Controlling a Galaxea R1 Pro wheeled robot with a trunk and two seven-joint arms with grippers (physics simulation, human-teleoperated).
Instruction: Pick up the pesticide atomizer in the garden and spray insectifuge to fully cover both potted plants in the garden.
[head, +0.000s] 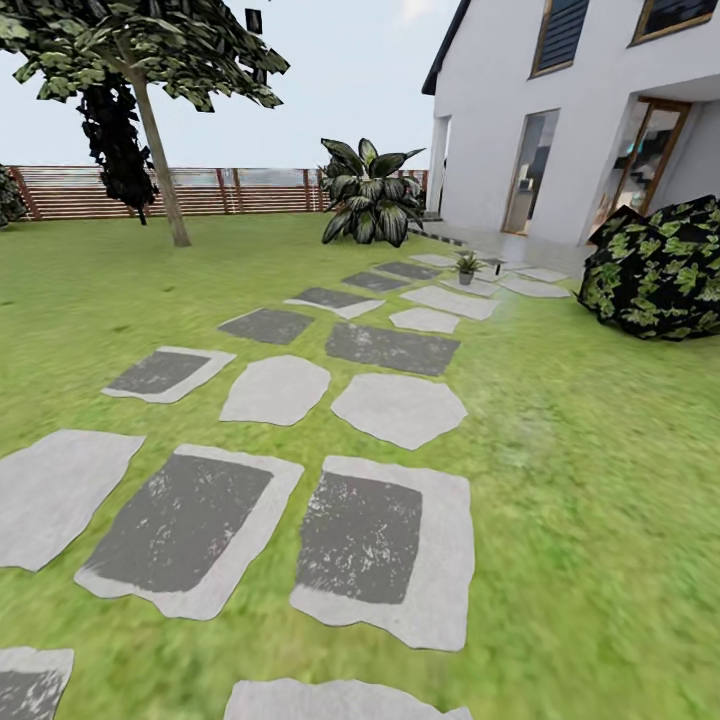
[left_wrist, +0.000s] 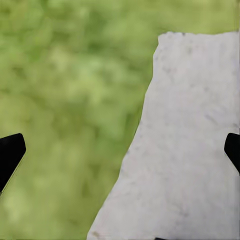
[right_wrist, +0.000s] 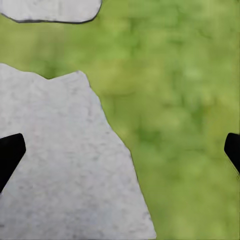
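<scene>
Wrist views show my left gripper (left_wrist: 120, 150) and right gripper (right_wrist: 120, 150) both spread wide and empty, hanging over lawn (left_wrist: 60, 100) and stepping stones (right_wrist: 60, 175); far ahead of them one potted plant (head: 466, 267) stands on the path; I cannot make out the atomizer, so I judge nothing done yet.

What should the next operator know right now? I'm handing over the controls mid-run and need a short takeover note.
Left gripper: open, empty, above lawn and a stepping stone.
Right gripper: open, empty, above a stone and grass.
One small potted plant stands on the far stones near the house. A tiny dark thing beside it is too small to identify.
Done: nothing held.
Left: drive up the path, find the atomizer, grasp it, spray both plants.
</scene>
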